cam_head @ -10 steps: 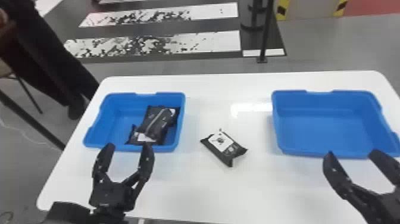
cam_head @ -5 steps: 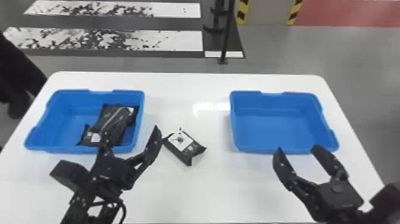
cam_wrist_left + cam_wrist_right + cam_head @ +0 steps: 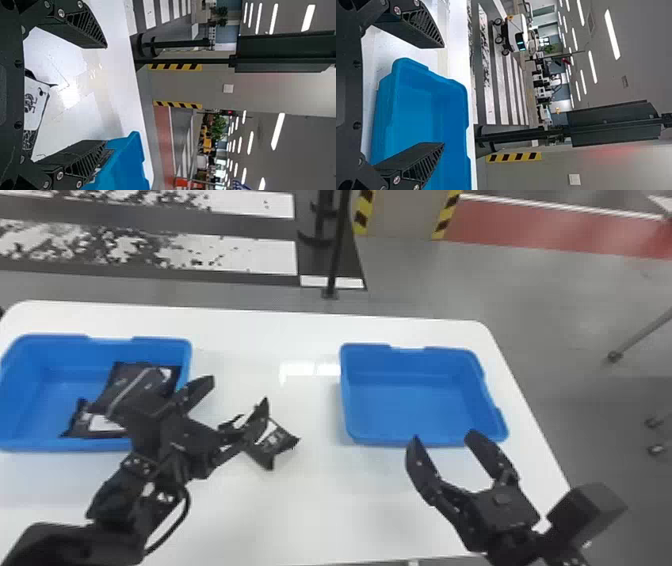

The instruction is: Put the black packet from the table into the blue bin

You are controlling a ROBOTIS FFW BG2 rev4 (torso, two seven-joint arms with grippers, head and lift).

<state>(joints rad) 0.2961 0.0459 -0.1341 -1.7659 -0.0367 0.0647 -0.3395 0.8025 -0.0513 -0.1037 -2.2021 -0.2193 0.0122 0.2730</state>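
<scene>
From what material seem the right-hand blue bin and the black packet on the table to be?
Right-hand blue bin: likely moulded plastic, smooth with a soft sheen; rounded corners and shaped rim suggest it. Black packet: perhaps flexible plastic film or foil, finish uncertain; thin corners flare out.

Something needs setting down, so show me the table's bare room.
Bare: the table between the loose packet and right bin, the table's far strip, and that bin's inside. Crowded: the left bin's right side, where packets lie, and around the loose packet, by the left fingers.

Black packet (image 3: 275, 443) between blue bins (image 3: 415, 405)
</scene>
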